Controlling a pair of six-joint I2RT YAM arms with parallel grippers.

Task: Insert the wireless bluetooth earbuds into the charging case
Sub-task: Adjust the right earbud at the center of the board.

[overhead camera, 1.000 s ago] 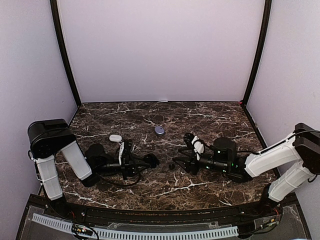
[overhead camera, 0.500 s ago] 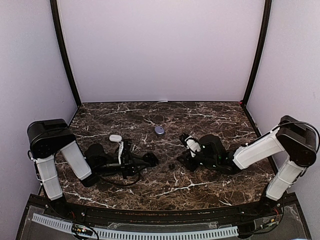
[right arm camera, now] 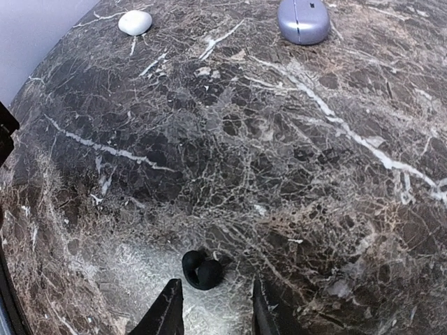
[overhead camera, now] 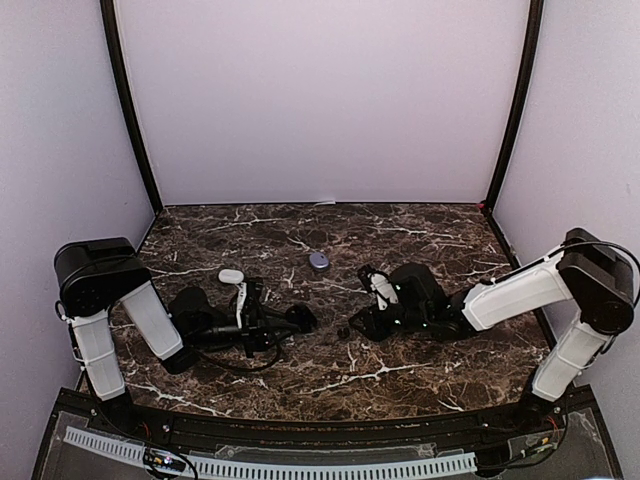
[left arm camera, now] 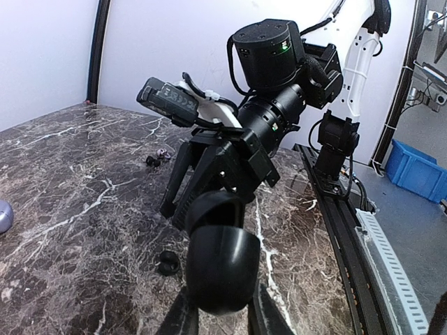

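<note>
Earbud [right arm camera: 202,270], black: lies loose on the marble table [right arm camera: 391,230] near its middle, not yet picked up. Right gripper [right arm camera: 213,310] is low over it, jaws apart on either side, no contact visible. Left gripper [left arm camera: 222,317] is clamped on the black charging case [left arm camera: 222,262], close by. Nothing inserted so far; pick, carry and seating all remain.

White-shelled arms [overhead camera: 520,288], black joints [overhead camera: 92,272] and hands [overhead camera: 350,329], looped cables [overhead camera: 232,364].

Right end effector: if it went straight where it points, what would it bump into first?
Probably the small black earbud on the marble table, just ahead of the right end effector; depth is hard to judge.
</note>
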